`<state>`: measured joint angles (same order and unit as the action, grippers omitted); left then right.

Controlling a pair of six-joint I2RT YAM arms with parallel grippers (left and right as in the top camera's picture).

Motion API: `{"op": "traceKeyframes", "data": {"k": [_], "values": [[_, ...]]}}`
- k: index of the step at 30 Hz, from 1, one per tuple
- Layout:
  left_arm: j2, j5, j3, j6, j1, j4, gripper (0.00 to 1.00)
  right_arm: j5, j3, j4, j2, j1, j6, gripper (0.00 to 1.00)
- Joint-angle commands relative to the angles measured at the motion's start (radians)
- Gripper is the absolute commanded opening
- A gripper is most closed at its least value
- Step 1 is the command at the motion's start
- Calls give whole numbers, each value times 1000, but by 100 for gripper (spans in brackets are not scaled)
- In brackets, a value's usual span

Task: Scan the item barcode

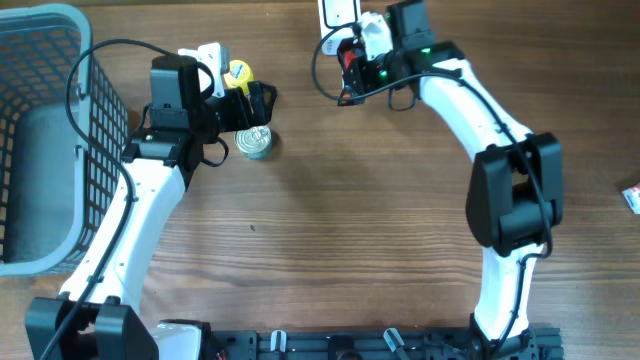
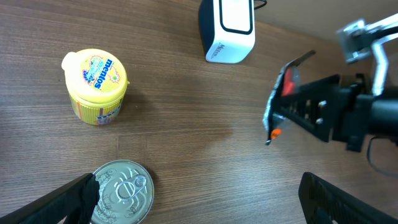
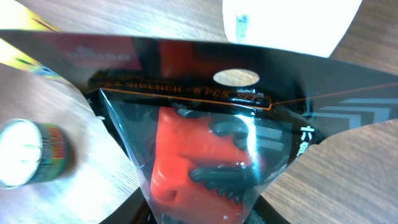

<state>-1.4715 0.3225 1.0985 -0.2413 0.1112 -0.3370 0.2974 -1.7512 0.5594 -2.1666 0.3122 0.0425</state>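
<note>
Overhead: right end effector (image 1: 358,60) clamped on wrench blister pack (image 3: 199,162), with scanner (image 1: 338,10) just ahead. Left end effector (image 1: 240,105) has fingers apart, empty. Step: presenting pack. Next: likely turn barcode side, unseen here, toward scanner.

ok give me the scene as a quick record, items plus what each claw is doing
right claw: shut on pack
pack: clear bag with black header, red wrench holder inside, held near scanner
scanner: white and dark blue, at far edge of table
left claw: open, holding nothing, by the can
can: upright, pull-tab top up
tub: yellow mentos tub, lid shut, beside can, not touching it
basket: grey-blue, left end of table
</note>
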Motion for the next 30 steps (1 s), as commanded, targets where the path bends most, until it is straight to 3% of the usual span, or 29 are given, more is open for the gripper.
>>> {"op": "traceKeyframes", "data": {"k": [1,5,10,17,22,25,30], "values": [[24,-6,-1,-2,-2,2,100,-223,-15,3,-3,36,-27,18],[24,-11,-1,-1,-2,2,100,-301,-28,16,-3,58,-111,20],[24,-11,-1,-1,-2,2,99,-285,-128,141,-3,70,-182,18],[24,-10,-1,-2,-2,2,100,-274,-258,221,-3,72,-235,22],[24,-10,-1,-2,-2,-14,100,-250,-272,283,-3,60,-313,25],[24,-10,-1,-2,-2,-20,100,-248,-282,353,-3,52,-366,22],[24,-10,-1,-2,-2,-20,100,-198,-282,386,-3,37,-360,25]]}}
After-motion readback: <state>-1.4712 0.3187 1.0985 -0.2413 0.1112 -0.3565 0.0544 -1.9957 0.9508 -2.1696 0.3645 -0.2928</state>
